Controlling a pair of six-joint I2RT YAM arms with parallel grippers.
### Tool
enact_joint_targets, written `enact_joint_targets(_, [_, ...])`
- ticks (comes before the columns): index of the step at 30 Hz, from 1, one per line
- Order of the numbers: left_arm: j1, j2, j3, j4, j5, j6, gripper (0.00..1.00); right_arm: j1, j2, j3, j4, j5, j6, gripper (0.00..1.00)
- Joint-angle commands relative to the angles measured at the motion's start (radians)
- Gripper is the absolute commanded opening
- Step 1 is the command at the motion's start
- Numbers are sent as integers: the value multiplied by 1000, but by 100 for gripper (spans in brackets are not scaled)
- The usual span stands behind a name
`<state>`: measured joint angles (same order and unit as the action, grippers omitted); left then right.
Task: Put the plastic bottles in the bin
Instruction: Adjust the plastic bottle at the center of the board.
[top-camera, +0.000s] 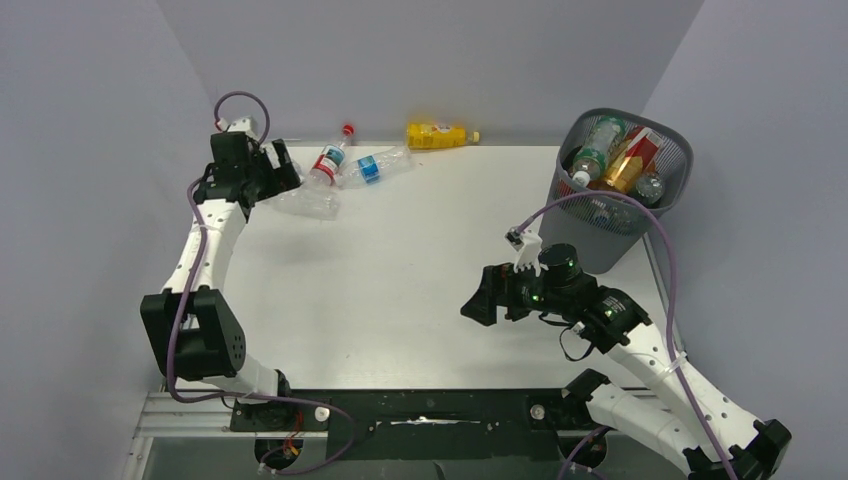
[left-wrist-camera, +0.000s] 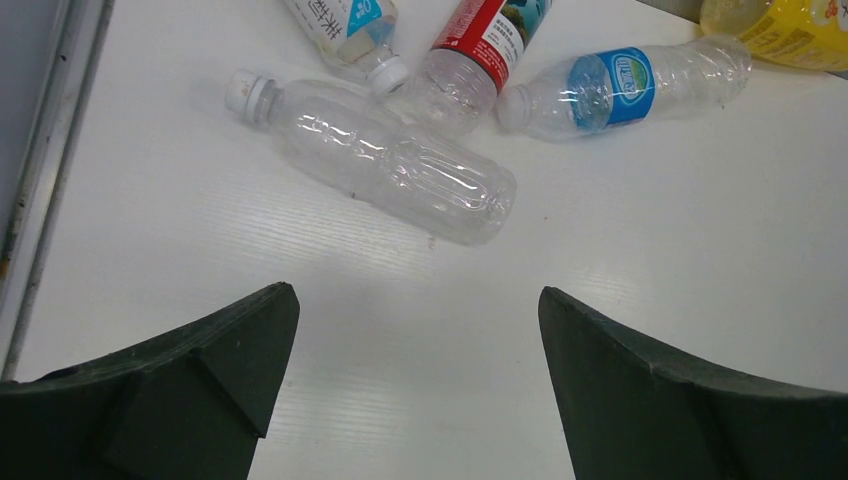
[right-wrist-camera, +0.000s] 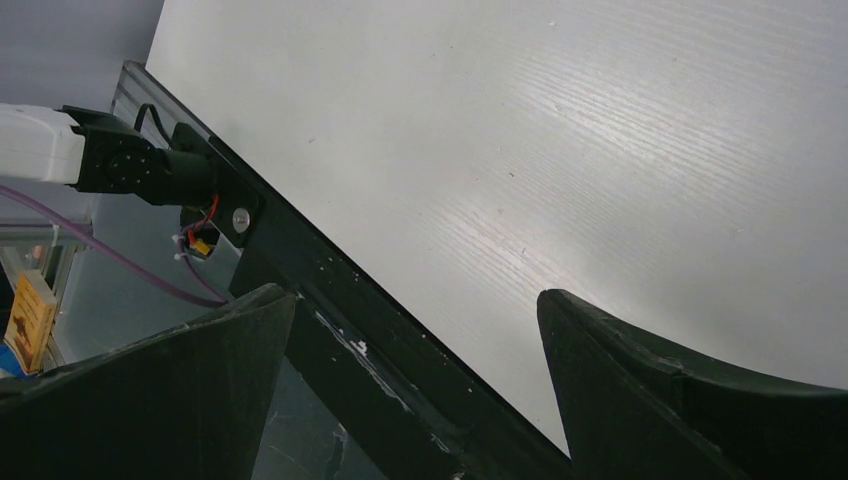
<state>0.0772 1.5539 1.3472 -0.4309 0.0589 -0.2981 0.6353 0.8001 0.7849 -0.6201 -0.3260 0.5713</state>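
With left hand (left-wrist-camera: 418, 295) and right hand (right-wrist-camera: 415, 295) both wide open and empty, lower left over nearest clear bottle (left-wrist-camera: 400, 175), grip, carry to bin (top-camera: 585, 240).

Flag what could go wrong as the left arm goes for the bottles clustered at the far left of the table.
1. The clear bottle lies on its side with the red-label bottle close beside it. When the open left gripper closes, it could set the clear one rolling or knock its neighbours.
2. The bin looks filled nearly to its rim, so another bottle might perch on top or bounce out.
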Motion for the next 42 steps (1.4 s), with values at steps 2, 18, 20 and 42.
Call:
enact_joint_targets(2, [-15,-53,20,38,-72,110,92,-26,2,0,82,-26,23,98])
enact_joint_targets(18, [-37,136,50,80,-137,322,92,-137,24,36,43,-94,-6,98])
enact_joint_targets(20, [-38,168,58,78,-112,297,92,-138,18,16,61,-87,12,98])
enact_joint_targets(42, [-60,238,237,-93,-215,1,94,-108,89,-48,172,-70,47,99])
